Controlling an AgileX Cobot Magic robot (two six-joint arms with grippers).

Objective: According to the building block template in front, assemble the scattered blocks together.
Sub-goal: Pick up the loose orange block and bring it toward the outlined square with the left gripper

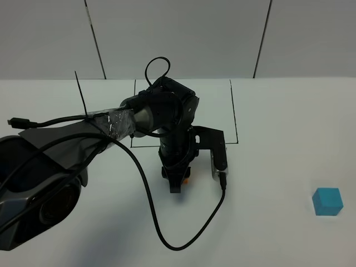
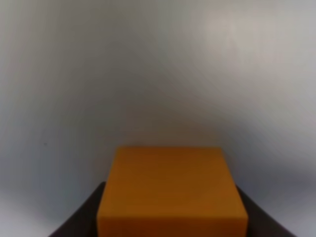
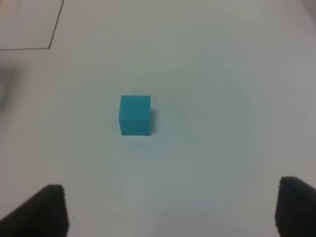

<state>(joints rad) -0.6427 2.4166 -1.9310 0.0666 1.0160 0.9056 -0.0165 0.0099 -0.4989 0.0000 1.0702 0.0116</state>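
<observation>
My left gripper (image 1: 177, 181) reaches to the middle of the table and points down, shut on the orange cube (image 1: 187, 179). In the left wrist view the orange cube (image 2: 170, 192) fills the space between the two dark fingers (image 2: 81, 219), which press against its sides. The cyan-blue cube (image 1: 327, 201) sits alone at the right edge of the table. It also shows in the right wrist view (image 3: 135, 114), ahead of my right gripper (image 3: 170, 210), which is open and empty. The template's cubes are hidden behind the left arm; only its black-lined rectangle (image 1: 234, 111) shows.
The left arm's black cable (image 1: 150, 211) loops over the table in front of the gripper. A corner of the black line (image 3: 49, 48) shows in the right wrist view. White wall panels stand behind the table.
</observation>
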